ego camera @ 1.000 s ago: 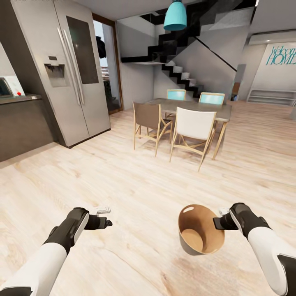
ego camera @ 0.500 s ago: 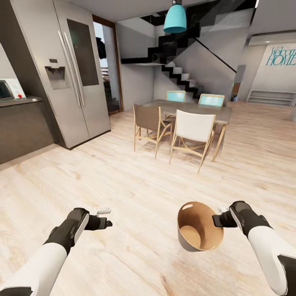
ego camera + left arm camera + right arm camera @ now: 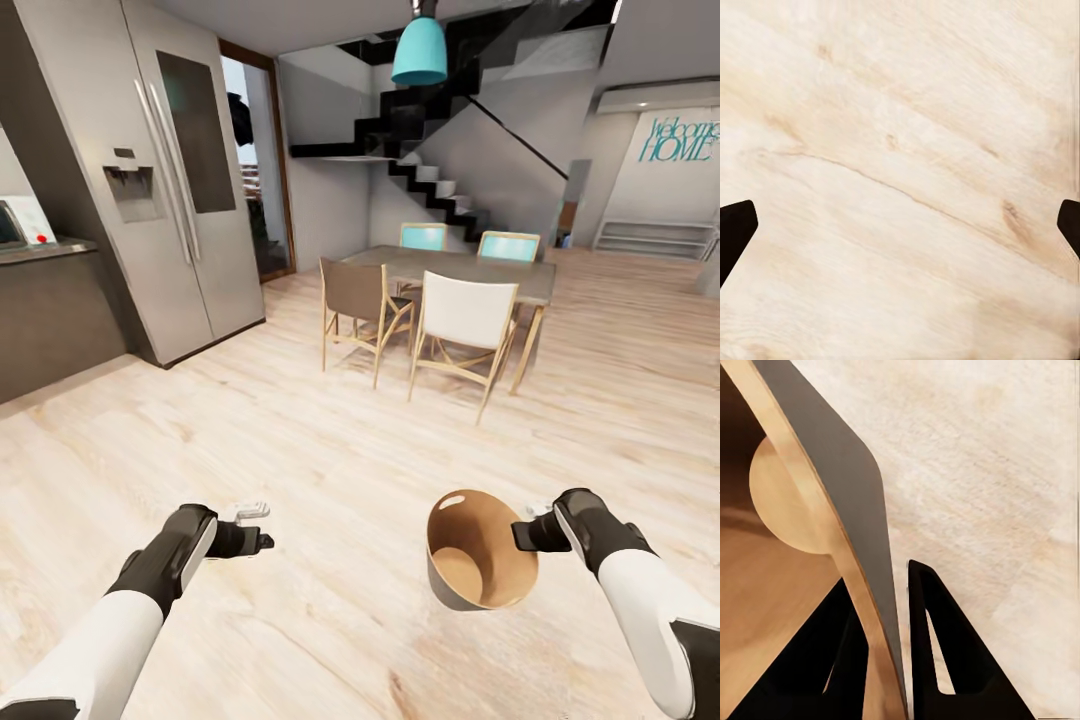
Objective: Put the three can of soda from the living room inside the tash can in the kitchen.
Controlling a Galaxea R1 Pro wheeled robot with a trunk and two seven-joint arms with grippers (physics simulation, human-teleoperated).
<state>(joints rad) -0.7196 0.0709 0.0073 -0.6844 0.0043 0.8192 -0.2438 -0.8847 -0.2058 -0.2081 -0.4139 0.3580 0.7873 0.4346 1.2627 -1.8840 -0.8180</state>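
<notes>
One tash can (image 3: pixel 480 550) rim pinched inside right hand (image 3: pixel 527 535).

We see a light wood floor (image 3: pixel 330 450) around a dining table (image 3: pixel 455 268) with chairs (image 3: pixel 460 325); left of it a steel fridge (image 3: pixel 165 180), behind it dark stairs (image 3: pixel 440 190), above it a teal lamp (image 3: pixel 420 50).

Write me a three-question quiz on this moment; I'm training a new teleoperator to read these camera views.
1. True or false: the right gripper pinches the trash can by its rim, one finger inside and one outside.
2. What does the left gripper hold? A) an orange can B) nothing C) a chair
3. Which appliance stands beside the dark counter?

Key:
1. True.
2. B; its fingers are spread over the bare wood floor.
3. The steel double-door fridge.
</notes>
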